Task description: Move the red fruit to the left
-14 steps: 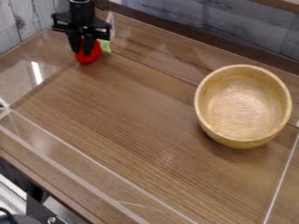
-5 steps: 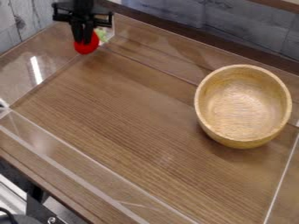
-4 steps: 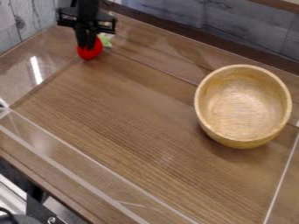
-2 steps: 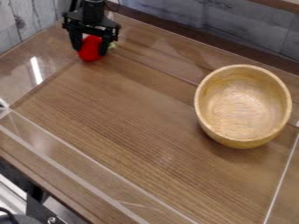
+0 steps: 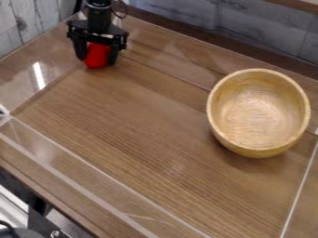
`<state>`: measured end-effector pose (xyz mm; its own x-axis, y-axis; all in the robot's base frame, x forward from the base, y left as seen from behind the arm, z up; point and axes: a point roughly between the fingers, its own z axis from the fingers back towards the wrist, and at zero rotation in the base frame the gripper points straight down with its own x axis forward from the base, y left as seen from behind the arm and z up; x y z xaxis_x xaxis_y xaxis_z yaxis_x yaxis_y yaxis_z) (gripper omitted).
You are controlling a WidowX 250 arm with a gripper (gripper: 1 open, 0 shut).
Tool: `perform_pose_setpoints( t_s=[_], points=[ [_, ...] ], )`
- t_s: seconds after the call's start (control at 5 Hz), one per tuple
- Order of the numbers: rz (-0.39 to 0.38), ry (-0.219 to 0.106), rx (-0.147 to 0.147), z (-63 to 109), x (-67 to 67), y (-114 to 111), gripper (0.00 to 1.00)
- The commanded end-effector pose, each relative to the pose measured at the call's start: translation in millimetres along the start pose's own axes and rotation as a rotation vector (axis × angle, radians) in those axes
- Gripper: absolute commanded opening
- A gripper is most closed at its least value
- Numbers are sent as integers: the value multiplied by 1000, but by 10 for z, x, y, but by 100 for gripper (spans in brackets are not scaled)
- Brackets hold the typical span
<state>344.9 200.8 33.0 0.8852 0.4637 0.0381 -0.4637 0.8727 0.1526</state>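
Observation:
The red fruit is a small bright-red ball resting on the wooden table at the far left back. My gripper points straight down over it, open, with one black finger on each side of the fruit and a gap showing to each. The fruit's green stem is hidden behind the gripper.
A round tan wooden bowl stands at the right side of the table. Clear plastic walls border the tabletop on the left, front and back. A grey plank wall runs behind.
The gripper came down a little with the fruit, then its fingers spread apart. The fruit now sits on the table between the open fingers.

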Motion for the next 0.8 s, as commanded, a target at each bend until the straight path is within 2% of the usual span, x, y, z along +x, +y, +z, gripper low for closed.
perform_pose_setpoints(
  t_s=[0.0, 0.2, 0.4, 0.6],
  points=[
    [1, -49, -32, 184, 69, 46, 100],
    [16, -36, -62, 315, 2, -67, 100],
    [30, -41, -105, 527, -53, -175, 100],
    [54, -40, -128, 631, -48, -225, 100]
  ],
)
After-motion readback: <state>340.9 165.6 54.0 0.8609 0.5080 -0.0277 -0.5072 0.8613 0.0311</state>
